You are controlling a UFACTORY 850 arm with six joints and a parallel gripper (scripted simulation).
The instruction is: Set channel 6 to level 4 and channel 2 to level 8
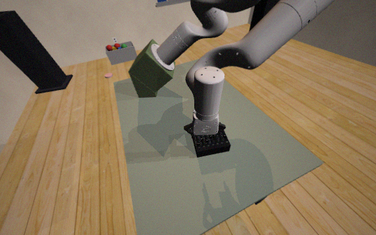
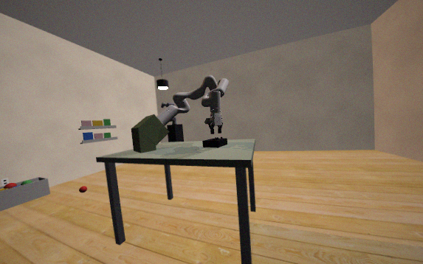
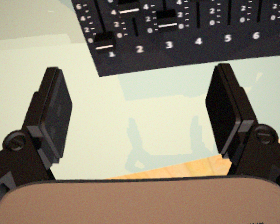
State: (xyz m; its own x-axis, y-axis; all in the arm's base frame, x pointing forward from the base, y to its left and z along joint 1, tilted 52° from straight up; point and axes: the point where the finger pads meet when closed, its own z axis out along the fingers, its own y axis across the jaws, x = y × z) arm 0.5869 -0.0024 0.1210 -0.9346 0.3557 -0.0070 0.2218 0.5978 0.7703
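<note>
The black lighting desk (image 1: 212, 151) (image 2: 212, 143) (image 3: 141, 62) stands on the table. In the wrist view its lower edge, numbered 1 to 6 and M, crosses the top. The channel 2 cap (image 3: 128, 7) has its line near 4, cut by the frame's top. The channel 1 cap (image 3: 104, 41) is at the bottom of its slot, and the channel 3 cap (image 3: 167, 21) is low, about 1. The channel 6 cap is out of the wrist view. My gripper (image 2: 215, 132) (image 3: 138, 83) points down, open and empty, above the desk; the top view hides its fingertips.
The green arm base (image 1: 149, 73) (image 2: 148, 134) stands on the green table top (image 1: 163, 197) (image 2: 198, 154). A grey box of coloured balls (image 1: 122, 55) (image 2: 17, 197) is on the floor by the wall. A dark stand (image 1: 25, 49) is at the left.
</note>
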